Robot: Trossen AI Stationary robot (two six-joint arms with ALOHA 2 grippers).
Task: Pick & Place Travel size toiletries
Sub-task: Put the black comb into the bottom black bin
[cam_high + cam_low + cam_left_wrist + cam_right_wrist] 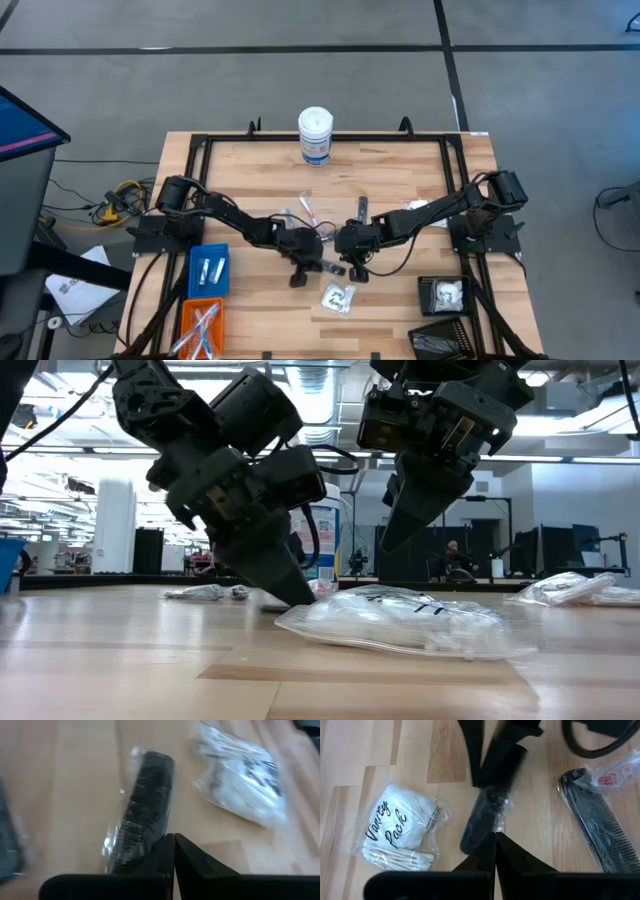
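A slim black comb in a clear wrapper [326, 266] [145, 810] [490, 805] lies flat on the wood table between my two grippers. My left gripper [302, 268] [174, 851] [297, 595] is shut, slanting down, its tips at the table beside the comb's long edge. My right gripper [350, 258] [495, 842] [392, 540] is shut and hangs above the table, clear of the comb's end. A clear crinkly packet with white contents [338, 297] [400, 622] [395, 832] lies nearer the front edge. My left gripper's shut fingertips [477, 780] stand at the wrapped comb's long edge [160, 827], about mid-length, slanting down from the table's left. Whether they touch the wrapper I cannot tell. The comb lies flat on the table.
A second wrapped black comb [600, 835] [362, 208] and thin sticks [303, 214] lie farther back. A tall white canister [315, 135] stands at the far edge. Blue [192, 272] and orange [186, 318] bins sit front left, black bins [428, 296] front right.
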